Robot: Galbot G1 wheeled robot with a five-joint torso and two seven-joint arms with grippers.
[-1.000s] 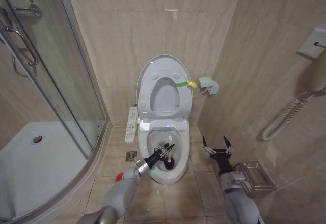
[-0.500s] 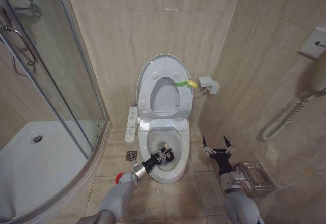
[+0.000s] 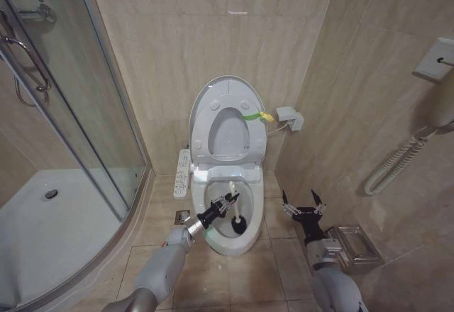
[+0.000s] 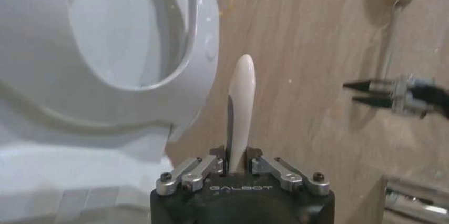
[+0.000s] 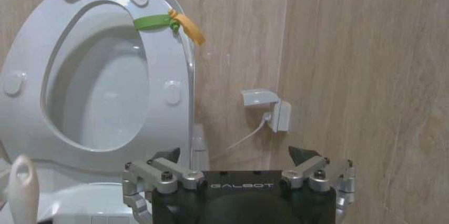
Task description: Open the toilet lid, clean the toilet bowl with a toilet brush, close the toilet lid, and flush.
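glossy white plastic toilet lid (image 3: 225,124), smooth ceramic toilet bowl (image 3: 248,241), polished beige wall tiles (image 3: 213,35).

Toilet bowl (image 3: 228,213): on the floor against the back wall, near the right-hand corner. Toilet lid (image 3: 225,117): upright behind the bowl, leaning on the wall. Toilet brush (image 3: 235,209): head inside the bowl, handle in the left claw (image 3: 222,205) over the bowl's front-left rim. Right claw (image 3: 303,203): right of the bowl, above the floor. Shower tray (image 3: 42,216): far left.

Glass shower door (image 3: 64,113) at left; white shower tray (image 3: 42,234); wall socket (image 3: 291,119); metal holder (image 3: 355,249) on right-hand wall.
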